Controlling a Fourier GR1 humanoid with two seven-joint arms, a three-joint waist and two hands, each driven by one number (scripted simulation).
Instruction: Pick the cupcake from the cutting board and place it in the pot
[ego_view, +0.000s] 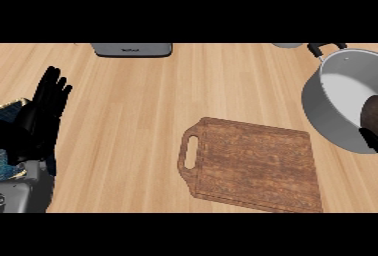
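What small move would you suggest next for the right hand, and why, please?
Probably ease inward over the grey metal pot and release: the brown wooden cutting board is bare, and the black right hand shows only at the pot's rim, presumably carrying the cupcake.

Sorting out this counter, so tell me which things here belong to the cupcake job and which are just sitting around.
Job:
brown wooden cutting board, no cupcake on it
grey metal pot
dark shape at the pot's right edge, not identifiable

Lying about:
grey appliance at the top edge
resting black left hand
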